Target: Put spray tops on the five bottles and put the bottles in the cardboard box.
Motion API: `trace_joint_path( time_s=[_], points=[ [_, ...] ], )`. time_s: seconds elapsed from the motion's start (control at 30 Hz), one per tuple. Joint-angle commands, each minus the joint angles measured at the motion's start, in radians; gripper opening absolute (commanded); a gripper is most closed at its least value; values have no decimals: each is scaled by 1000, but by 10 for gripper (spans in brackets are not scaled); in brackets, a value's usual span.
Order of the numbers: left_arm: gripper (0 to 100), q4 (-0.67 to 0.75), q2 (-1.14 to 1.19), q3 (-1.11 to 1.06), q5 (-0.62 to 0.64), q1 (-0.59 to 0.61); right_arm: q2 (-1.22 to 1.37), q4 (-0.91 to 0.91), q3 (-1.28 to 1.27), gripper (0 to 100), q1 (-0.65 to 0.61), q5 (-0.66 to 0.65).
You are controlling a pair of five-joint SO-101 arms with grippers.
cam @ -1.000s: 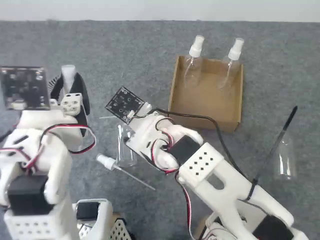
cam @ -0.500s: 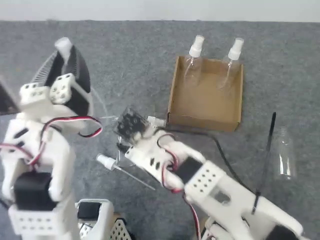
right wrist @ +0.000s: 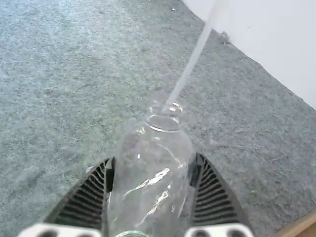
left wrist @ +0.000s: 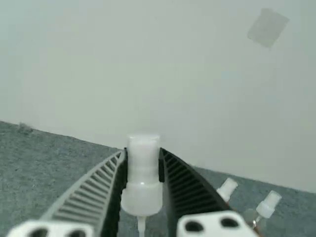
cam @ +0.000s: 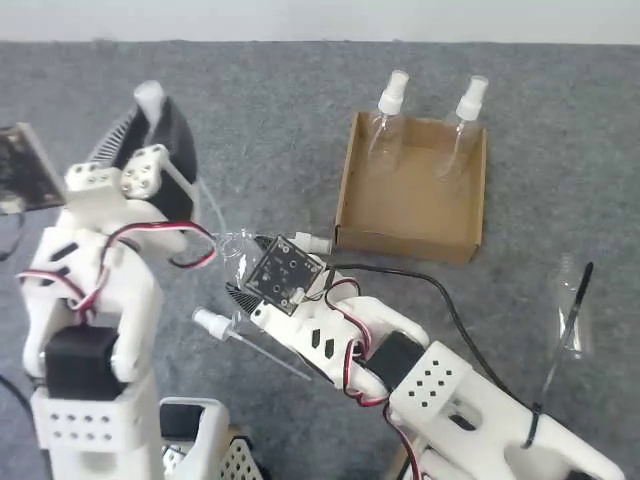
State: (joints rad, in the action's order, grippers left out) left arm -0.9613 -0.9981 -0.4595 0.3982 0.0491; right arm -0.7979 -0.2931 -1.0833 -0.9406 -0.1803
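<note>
Bottle (right wrist: pixel 150 163), clear and uncapped, is clamped between the jaws of the right gripper (right wrist: pixel 152 167). Ribbed fingers (right wrist: pixel 94 192) press both its sides, and the open neck points out past the fingertips. A thin white tube (right wrist: pixel 195 54) slants in from ahead of those jaws, its lower end at the bottle's mouth; cannot tell whether it is inside the neck.

The tube hangs from a white spray top (left wrist: pixel 142 173), pinched between the jaw tips of the left gripper (left wrist: pixel 143 160), with its head standing out beyond them. In the high view the left jaws stand near the right jaws, out past their tips.

A second spray top (cam: pixel 213 322) lies loose on the grey carpet (cam: pixel 270 110) just beside the right jaws, its own tube stretched flat away from them.

The cardboard box (cam: pixel 410 215) sits near the right jaws on their other side, well apart from the left jaws. Inside, against its far wall, are a capped bottle (cam: pixel 385 130) and a second capped bottle (cam: pixel 462 135).

A spare uncapped bottle (cam: pixel 568 310) rests on the carpet beyond the box, far from both pairs of jaws.
</note>
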Motion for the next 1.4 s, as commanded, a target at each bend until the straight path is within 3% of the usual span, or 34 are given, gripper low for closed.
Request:
trace_joint_path(
  time_s=[0.0, 0.33, 0.53, 0.73, 0.93, 1.37],
  points=[
    [10, -69, -21, -33, 6, -29, -54, 8, 12, 6, 15, 44],
    [14, -117, -20, -148, -169, -81, -54, 10, 28, 6, 64, 121],
    [134, -118, -14, -179, -201, -103, -54, 12, 28, 6, 64, 121],
    [126, -132, -17, -102, -203, -87, -54, 12, 25, 6, 67, 121],
    [109, -133, 15, -31, -226, 5, -54, 10, 23, 6, 68, 121],
    [70, -141, 147, -133, -316, -43, -54, 8, 29, 6, 70, 115]
  ],
)
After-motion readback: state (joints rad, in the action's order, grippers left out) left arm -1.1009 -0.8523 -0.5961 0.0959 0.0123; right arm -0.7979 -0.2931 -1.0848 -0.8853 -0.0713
